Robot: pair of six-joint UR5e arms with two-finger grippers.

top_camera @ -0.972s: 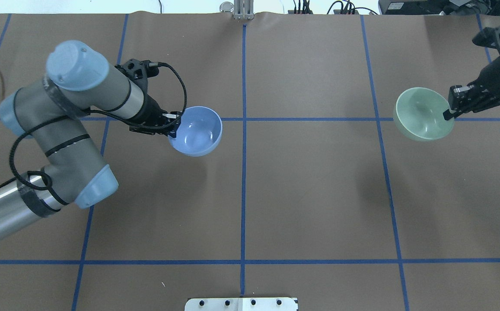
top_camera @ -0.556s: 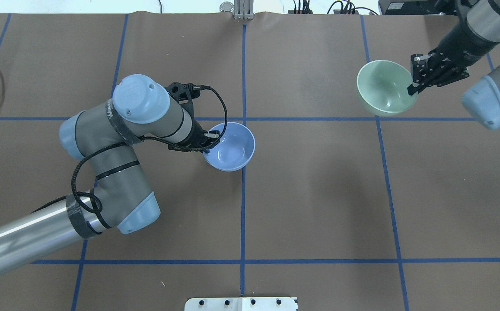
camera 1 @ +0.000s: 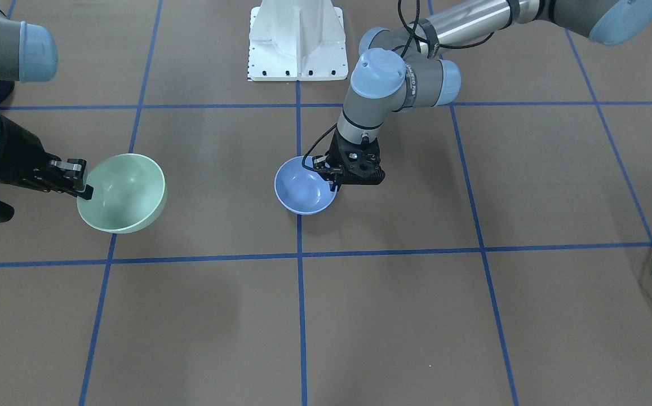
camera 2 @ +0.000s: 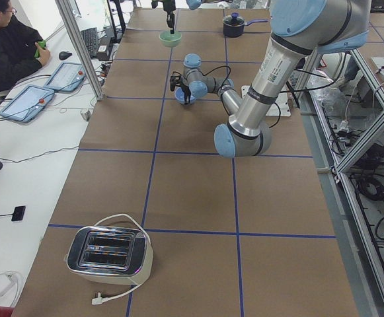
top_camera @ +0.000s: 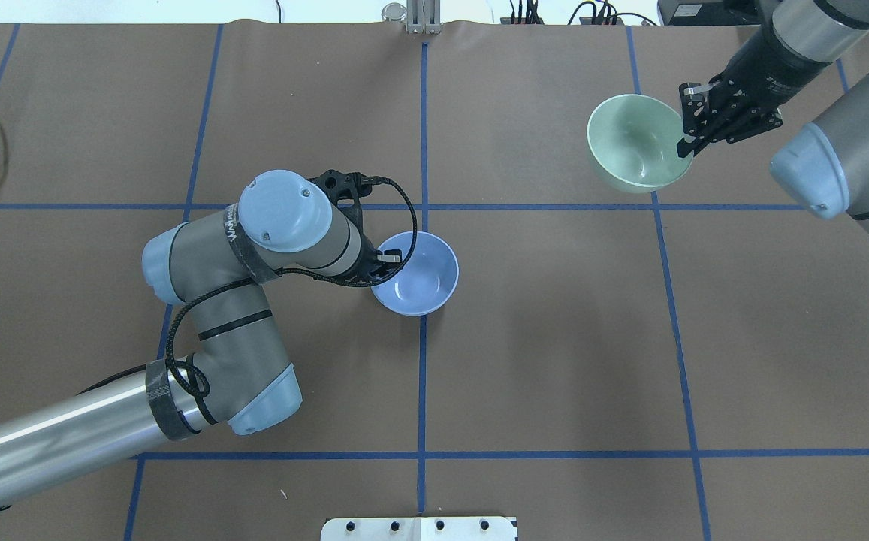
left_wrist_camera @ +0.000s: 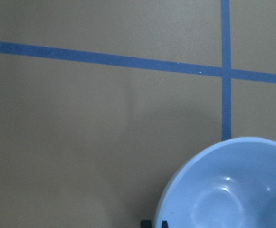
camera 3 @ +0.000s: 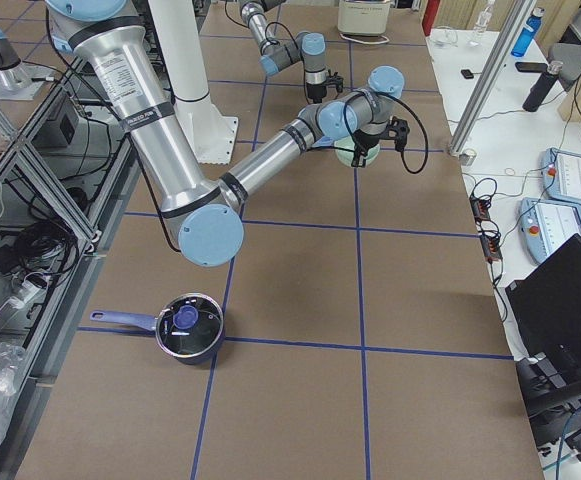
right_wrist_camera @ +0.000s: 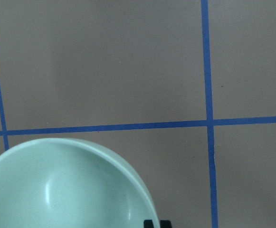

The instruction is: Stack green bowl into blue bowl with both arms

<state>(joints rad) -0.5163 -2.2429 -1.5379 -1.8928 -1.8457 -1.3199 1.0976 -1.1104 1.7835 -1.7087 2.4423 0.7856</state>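
Left arm [top_camera: 239,248]: elbow bent, wrist at the centre tape line | Right arm [top_camera: 840,158]: over the far right squares | Green bowl [top_camera: 633,143]: upright, lifted, just inward of the right gripper [top_camera: 683,146] | Blue bowl [top_camera: 423,274]: upright, just beyond the left gripper [top_camera: 381,261], well apart from the green bowl | Right gripper: pinching the green bowl's rim | Left gripper: clamped on the blue bowl's rim
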